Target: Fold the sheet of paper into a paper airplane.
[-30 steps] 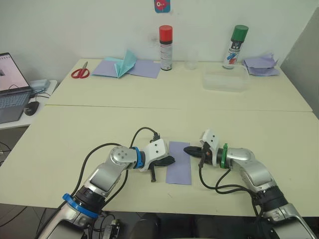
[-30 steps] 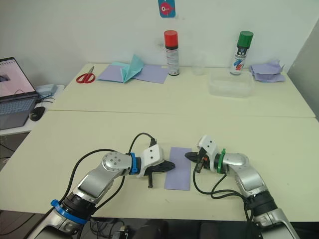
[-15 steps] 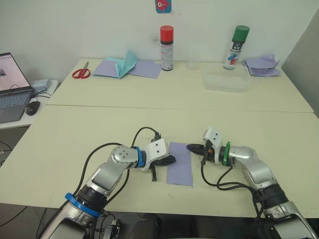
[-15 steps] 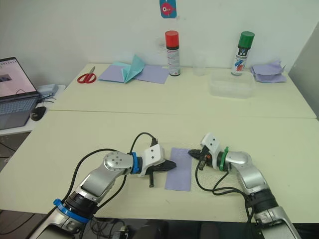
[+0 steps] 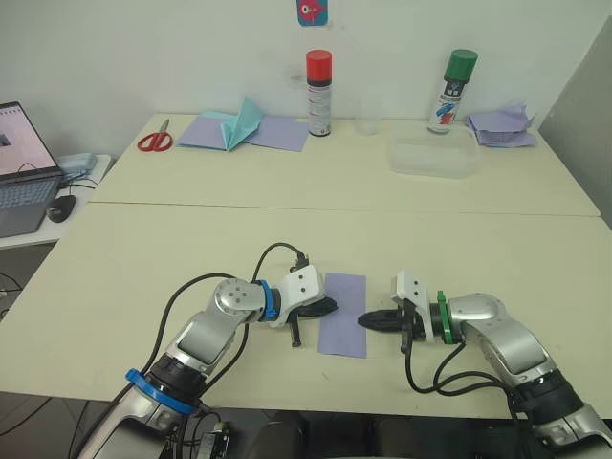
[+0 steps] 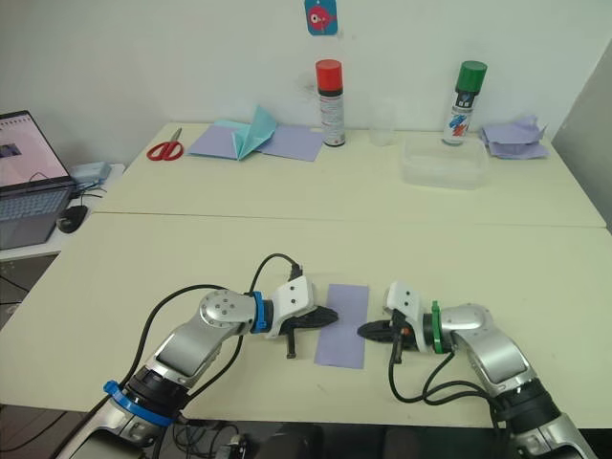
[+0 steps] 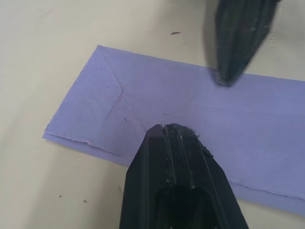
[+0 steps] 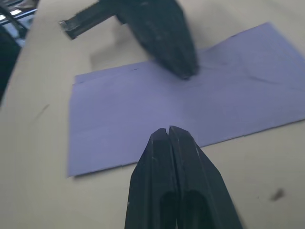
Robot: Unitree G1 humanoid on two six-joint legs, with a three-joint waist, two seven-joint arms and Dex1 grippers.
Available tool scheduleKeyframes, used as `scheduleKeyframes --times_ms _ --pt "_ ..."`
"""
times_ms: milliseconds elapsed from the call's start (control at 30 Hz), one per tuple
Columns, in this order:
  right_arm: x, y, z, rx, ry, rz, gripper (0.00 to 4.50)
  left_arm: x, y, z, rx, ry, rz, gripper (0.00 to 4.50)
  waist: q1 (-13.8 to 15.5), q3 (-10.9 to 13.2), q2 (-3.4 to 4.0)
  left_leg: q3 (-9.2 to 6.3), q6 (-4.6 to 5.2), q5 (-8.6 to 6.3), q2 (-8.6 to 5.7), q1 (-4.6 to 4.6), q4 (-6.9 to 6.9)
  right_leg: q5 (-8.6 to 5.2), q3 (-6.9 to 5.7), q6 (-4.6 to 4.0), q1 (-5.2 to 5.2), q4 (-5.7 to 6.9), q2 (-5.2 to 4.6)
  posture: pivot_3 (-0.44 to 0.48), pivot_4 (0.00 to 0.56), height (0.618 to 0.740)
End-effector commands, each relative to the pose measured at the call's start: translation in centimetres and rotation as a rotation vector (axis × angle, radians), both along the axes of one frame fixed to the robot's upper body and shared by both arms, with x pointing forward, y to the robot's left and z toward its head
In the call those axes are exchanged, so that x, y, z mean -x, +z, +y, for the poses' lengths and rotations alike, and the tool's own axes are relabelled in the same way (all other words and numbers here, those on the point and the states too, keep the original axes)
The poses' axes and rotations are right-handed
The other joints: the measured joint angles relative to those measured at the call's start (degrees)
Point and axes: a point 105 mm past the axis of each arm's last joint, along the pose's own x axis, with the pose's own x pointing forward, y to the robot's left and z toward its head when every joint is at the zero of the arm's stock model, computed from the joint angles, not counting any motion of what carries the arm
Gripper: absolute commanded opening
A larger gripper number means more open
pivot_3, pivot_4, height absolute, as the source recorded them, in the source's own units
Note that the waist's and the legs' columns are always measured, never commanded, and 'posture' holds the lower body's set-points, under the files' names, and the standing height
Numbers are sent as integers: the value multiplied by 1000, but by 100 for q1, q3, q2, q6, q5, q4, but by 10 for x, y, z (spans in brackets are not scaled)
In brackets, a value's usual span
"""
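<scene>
The sheet of paper [image 5: 344, 314] is pale lavender and lies flat on the near table as a narrow strip folded lengthwise, with faint diagonal creases [image 7: 116, 102]. My left gripper [image 5: 331, 307] is shut, and its tip rests on the strip's left edge [image 7: 164, 127]. My right gripper [image 5: 364, 321] is shut too, its tip low at the strip's right edge towards the near end [image 8: 168, 129]. Neither holds anything. The paper airplane is on the far table.
On the far table are a teal paper plane [image 5: 239, 122] on flat lavender sheets [image 5: 279, 133], red scissors [image 5: 153, 141], two spray cans [image 5: 318, 92] [image 5: 451, 91], a clear tray [image 5: 432, 153] and crumpled lavender paper [image 5: 499, 124]. A laptop [image 5: 19, 167] sits far left.
My right gripper has moved along the strip's right edge from the far part to the near part. The left gripper and the paper have stayed put.
</scene>
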Motion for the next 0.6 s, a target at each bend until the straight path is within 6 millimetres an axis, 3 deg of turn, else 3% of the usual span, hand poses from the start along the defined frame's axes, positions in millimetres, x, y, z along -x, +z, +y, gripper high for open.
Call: scheduleKeyframes --times_ms 33,233,433,600 --pt "33 -27 -1 68 79 186 25 2 -24 12 -81 41 58 0 1 -4 -2 0 0 0 0 0 0 -1 0 1 0 -1 0 0 150 740" --pt "40 -20 -6 69 107 225 25 3 -25 13 -87 39 60 0 6 -4 -4 -1 0 -1 0 -2 -2 -2 -2 4 0 -10 -1 0 150 740" --pt "5 24 -1 -99 -6 108 25 1 -23 11 -63 43 49 0 9 0 -8 -3 0 -1 1 -9 -1 -2 -5 4 -1 -12 -2 0 150 740" --pt "-11 32 7 -136 -92 18 25 0 -22 11 -48 46 48 0 7 1 -6 -3 -1 0 0 -31 3 15 -4 -16 -4 -8 -2 0 150 740"
